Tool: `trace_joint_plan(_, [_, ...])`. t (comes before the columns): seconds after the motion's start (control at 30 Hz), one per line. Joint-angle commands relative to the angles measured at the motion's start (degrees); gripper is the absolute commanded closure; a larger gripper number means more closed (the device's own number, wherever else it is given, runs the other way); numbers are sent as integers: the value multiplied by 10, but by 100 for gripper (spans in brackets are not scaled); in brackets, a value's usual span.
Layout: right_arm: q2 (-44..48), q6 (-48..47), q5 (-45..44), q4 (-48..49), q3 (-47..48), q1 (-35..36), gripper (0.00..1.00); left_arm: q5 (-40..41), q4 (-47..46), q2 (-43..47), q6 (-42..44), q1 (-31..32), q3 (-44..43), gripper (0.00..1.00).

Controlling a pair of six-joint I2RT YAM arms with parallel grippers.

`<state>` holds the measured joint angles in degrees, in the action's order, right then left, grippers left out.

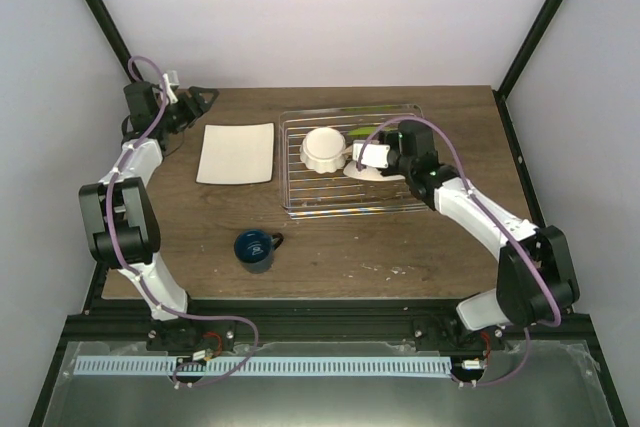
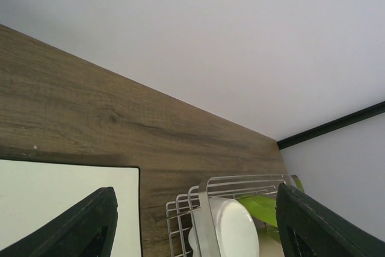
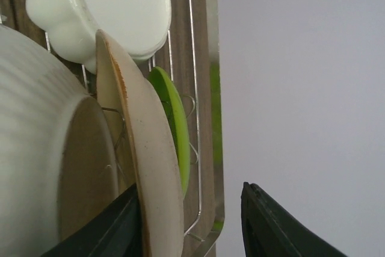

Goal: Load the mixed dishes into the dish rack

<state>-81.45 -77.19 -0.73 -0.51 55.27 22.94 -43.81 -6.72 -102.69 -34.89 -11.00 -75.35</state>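
Upper centre of overhead view: dish rack [image 1: 330, 197] on desk [image 1: 400, 247], holding white scalloped bowl [image 1: 323, 149], beige round plate [image 3: 153, 167] and lime-green plate [image 3: 174, 124]. Right wrist view: beige plate on edge, tilted, just beside lime-green plate. Right jaws partly parted astride its rim, one finger against it, other clear. Left jaws wide, empty, upper left. White square plate [image 1: 236, 153] and dark blue mug [image 1: 256, 249] on desk, left of rack. Risk: released plate may lack wire support and topple or slide flat. Finger pulled out askew could snag rim and jolt bowl.
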Motion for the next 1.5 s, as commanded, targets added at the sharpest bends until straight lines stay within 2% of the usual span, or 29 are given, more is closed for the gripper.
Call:
trace_joint_plan(0.0, [29, 18, 19, -68, 46, 2, 55, -1, 6, -15, 10, -5, -13, 26])
trace_joint_plan(0.17, [57, 38, 13, -151, 35, 21, 53, 13, 22, -30, 13, -6, -14, 26])
trace_joint_plan(0.4, [93, 102, 2, -179, 3, 51, 53, 61, 62, -24, 31, -6, -15, 26])
trace_joint_plan(0.63, [112, 217, -3, -163, 39, 83, 47, 152, 225, -45, 81, -6, -70, 26])
trace_joint_plan(0.8, [63, 358, -6, -149, 135, 89, 47, 252, 350, -84, 118, -6, -129, 26])
trace_joint_plan(0.93, [7, 454, 11, -183, 221, 89, 42, 240, 376, -112, 122, -6, -137, 25])
trace_joint_plan(1.1, [-36, 536, 60, -212, 303, 89, 41, 224, 395, -125, 108, -6, -113, 25])
trace_joint_plan(1.47, [-26, 561, 74, -211, 299, 89, 41, 223, 405, -123, 91, -6, -39, 25])
